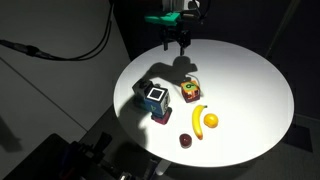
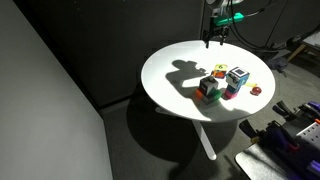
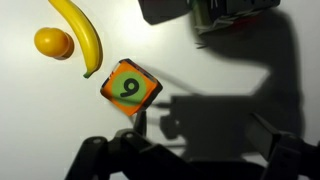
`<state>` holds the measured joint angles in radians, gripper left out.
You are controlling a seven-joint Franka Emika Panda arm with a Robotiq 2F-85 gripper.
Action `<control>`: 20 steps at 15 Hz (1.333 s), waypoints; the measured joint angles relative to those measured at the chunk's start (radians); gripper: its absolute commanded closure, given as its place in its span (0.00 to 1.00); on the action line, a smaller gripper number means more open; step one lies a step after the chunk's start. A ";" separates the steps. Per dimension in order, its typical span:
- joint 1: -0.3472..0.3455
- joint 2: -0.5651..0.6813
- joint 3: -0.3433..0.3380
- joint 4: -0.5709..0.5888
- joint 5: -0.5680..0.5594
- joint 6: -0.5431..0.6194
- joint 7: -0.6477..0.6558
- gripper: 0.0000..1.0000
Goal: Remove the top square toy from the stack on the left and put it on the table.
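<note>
The stack of square toys [image 1: 153,100] stands on the round white table [image 1: 250,80]. Its top toy [image 1: 155,96] is blue with a white face and sits on a magenta cube. The stack also shows in an exterior view [image 2: 236,80] and at the top edge of the wrist view [image 3: 232,14], partly cut off. My gripper [image 1: 180,40] hangs open and empty above the far part of the table, apart from the stack. It also shows in an exterior view [image 2: 215,38]. In the wrist view its fingers [image 3: 205,135] are spread over bare table and shadow.
A single orange and green cube with a 9 [image 3: 130,88] stands beside the stack [image 1: 190,92]. A banana [image 1: 198,118], an orange [image 1: 211,121] and a small dark red object [image 1: 186,140] lie near the table's front edge.
</note>
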<state>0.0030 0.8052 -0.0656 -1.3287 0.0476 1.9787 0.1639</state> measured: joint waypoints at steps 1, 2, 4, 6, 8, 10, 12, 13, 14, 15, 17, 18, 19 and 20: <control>0.003 -0.020 0.002 -0.017 -0.001 -0.019 -0.009 0.00; 0.005 -0.040 0.004 -0.034 -0.002 -0.036 -0.015 0.00; 0.012 -0.079 0.007 -0.069 -0.011 -0.068 -0.017 0.00; 0.019 -0.116 0.009 -0.101 -0.021 -0.094 -0.017 0.00; 0.027 -0.156 0.011 -0.137 -0.030 -0.114 -0.017 0.00; 0.036 -0.198 0.013 -0.176 -0.043 -0.126 -0.017 0.00; 0.043 -0.242 0.017 -0.219 -0.054 -0.130 -0.017 0.00; 0.047 -0.265 0.019 -0.241 -0.058 -0.130 -0.017 0.00; 0.050 -0.287 0.020 -0.263 -0.059 -0.130 -0.017 0.00; 0.053 -0.309 0.023 -0.285 -0.060 -0.130 -0.017 0.00; 0.057 -0.354 0.027 -0.328 -0.062 -0.130 -0.017 0.00; 0.058 -0.376 0.029 -0.349 -0.062 -0.130 -0.017 0.00; 0.058 -0.399 0.032 -0.369 -0.062 -0.129 -0.017 0.00; 0.058 -0.420 0.034 -0.389 -0.062 -0.128 -0.017 0.00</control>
<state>0.0614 0.3852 -0.0315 -1.7179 -0.0145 1.8510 0.1472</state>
